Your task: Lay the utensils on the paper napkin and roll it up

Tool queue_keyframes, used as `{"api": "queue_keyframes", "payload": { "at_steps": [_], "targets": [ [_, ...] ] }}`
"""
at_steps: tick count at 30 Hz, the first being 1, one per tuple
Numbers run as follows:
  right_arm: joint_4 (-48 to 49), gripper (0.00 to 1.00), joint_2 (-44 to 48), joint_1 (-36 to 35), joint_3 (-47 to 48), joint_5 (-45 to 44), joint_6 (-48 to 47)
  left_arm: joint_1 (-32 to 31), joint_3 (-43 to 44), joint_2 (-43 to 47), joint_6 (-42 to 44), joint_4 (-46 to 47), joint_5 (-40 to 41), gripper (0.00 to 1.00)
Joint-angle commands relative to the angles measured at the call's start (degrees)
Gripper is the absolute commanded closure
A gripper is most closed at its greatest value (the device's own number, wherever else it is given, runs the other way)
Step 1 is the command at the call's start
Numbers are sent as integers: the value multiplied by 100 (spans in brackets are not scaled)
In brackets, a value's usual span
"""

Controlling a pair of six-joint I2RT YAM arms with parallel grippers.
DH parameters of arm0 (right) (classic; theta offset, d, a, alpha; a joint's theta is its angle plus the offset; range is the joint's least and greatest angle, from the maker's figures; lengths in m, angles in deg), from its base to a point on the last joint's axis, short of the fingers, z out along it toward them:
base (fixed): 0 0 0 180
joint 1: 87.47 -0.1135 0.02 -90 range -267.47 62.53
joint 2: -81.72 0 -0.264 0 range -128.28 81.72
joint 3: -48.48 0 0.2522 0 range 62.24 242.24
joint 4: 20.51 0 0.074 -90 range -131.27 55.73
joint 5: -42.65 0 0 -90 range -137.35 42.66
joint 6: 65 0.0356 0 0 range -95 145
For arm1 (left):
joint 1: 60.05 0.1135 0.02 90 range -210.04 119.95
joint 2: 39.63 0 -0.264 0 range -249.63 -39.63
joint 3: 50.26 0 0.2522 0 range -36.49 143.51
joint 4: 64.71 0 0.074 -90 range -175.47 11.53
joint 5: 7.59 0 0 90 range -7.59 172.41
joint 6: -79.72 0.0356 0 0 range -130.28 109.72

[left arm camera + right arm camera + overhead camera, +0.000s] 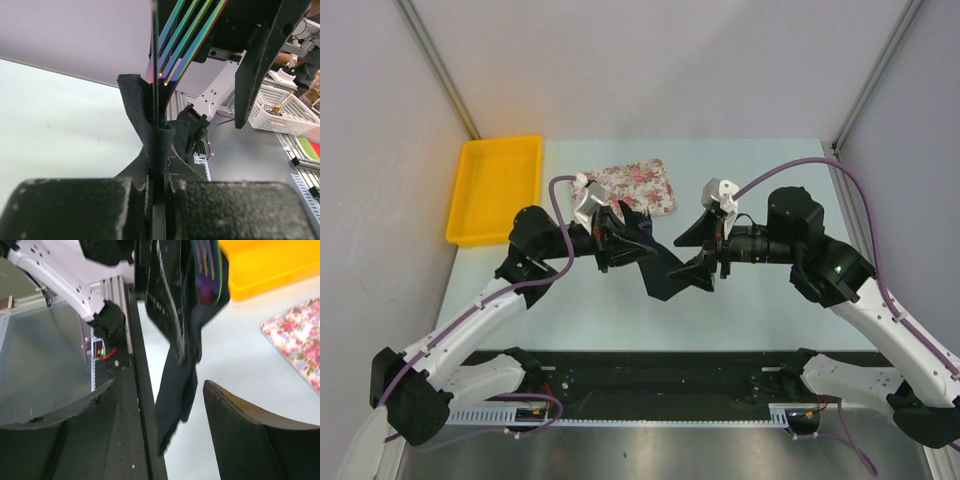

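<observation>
My left gripper (610, 243) is shut on the black paper napkin (658, 275), which is wrapped around the utensils and held above the table. In the left wrist view the fingers (75, 210) pinch the napkin bundle (157, 145). A fork (187, 35) with rainbow-tinted metal tines and a thin second piece stick out of it. My right gripper (693, 252) is open, one finger on each side of the napkin's loose hanging end. In the right wrist view the napkin (180, 380) hangs between the spread fingers (260, 435), touching neither.
The pink-flowered mat (638, 186) lies on the table behind the grippers and shows in the right wrist view (295, 335). A yellow bin (495, 188) stands at the far left. The black base rail (660, 375) runs along the table's near edge.
</observation>
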Motion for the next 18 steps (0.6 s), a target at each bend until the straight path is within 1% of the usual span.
{"api": "queue_keyframes", "payload": {
  "at_steps": [1,4,7,8,10,11,13,16,17,18],
  "targets": [
    [-533,27,210,9,-182,-162,-257,132,140,86,-233,570,-100,100],
    [-753,28,263,17,-305,-276,-424,176,166,78,-356,719,-179,100],
    [-824,36,237,44,-297,-285,-495,177,201,78,-356,754,-240,100],
    [-859,42,237,70,-288,-276,-495,168,210,95,-348,755,-249,100],
    [-894,49,184,105,-261,-268,-547,176,219,104,-339,755,-249,100],
    [-929,58,184,131,-261,-268,-556,177,228,104,-339,755,-267,100],
    [-965,65,175,237,-270,-154,-565,194,219,139,-330,755,-311,100],
    [-947,84,149,386,-270,-31,-530,185,202,148,-312,746,-355,100],
    [-930,94,140,413,-270,13,-539,194,175,157,-321,755,-381,100],
    [-930,99,123,430,-279,31,-565,185,175,165,-338,807,-390,100]
  ]
}}
